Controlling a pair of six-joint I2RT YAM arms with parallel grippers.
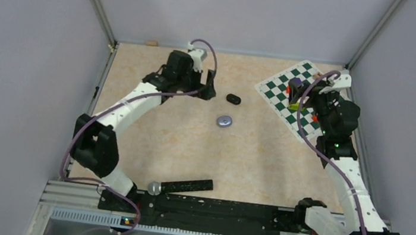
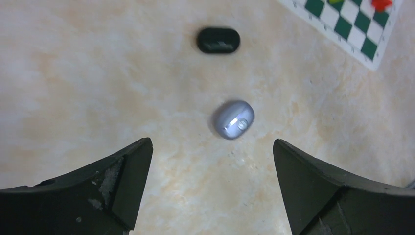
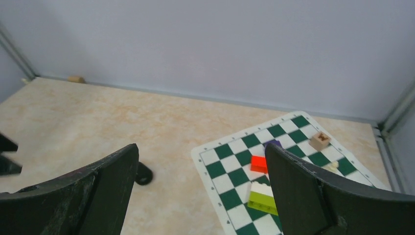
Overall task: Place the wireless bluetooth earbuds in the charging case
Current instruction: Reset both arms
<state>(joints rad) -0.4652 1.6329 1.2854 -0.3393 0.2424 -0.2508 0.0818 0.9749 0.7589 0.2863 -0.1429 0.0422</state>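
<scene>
Wrist views differ: left end effector [image 2: 211, 147], spread, faces grey case [image 2: 233, 119] and black case [image 2: 218, 40]; right end effector [image 3: 200, 149], spread, faces chessboard [image 3: 225, 171].

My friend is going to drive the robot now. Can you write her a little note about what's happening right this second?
Left gripper: open, holding nothing, hovering close to the grey case.
Right gripper: open, holding nothing, over the chessboard.
Black case: lies apart from the grey one, farther back. Both look shut.
Earbuds: too small to make out for sure.
Done: nothing that shows.
Left: find the earbuds, open a case, put them in.
</scene>
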